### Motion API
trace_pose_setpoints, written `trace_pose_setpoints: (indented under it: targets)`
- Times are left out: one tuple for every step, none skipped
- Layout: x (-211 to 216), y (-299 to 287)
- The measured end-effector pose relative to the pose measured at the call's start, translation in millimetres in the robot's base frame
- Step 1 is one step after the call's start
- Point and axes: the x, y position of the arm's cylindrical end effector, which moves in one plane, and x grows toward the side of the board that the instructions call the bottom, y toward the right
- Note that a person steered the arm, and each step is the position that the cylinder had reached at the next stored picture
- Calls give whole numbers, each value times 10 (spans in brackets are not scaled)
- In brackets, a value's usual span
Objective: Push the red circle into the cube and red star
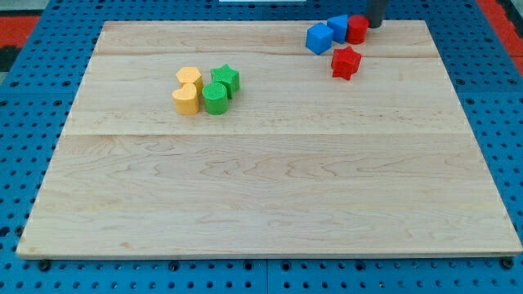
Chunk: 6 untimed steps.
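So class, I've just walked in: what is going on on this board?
A robot arm's rod is pushing blocks on a wooden board. My tip is at the view's top, just right of the red circle, which sits against a second blue block beside the blue cube. The red star lies just below them. Two yellow blocks and two green blocks sit clustered further left.

Rod (375, 11) cut off by the view's top.

Two yellow blocks (188, 90) seemingly touch green cylinder (215, 98).
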Motion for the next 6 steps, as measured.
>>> trace_pose_setpoints:
  targets:
    - [17,-180]
    - [186,-503]
    - [371,-728]
    - [307,-604]
    - [15,-348]
    - [-62,-490]
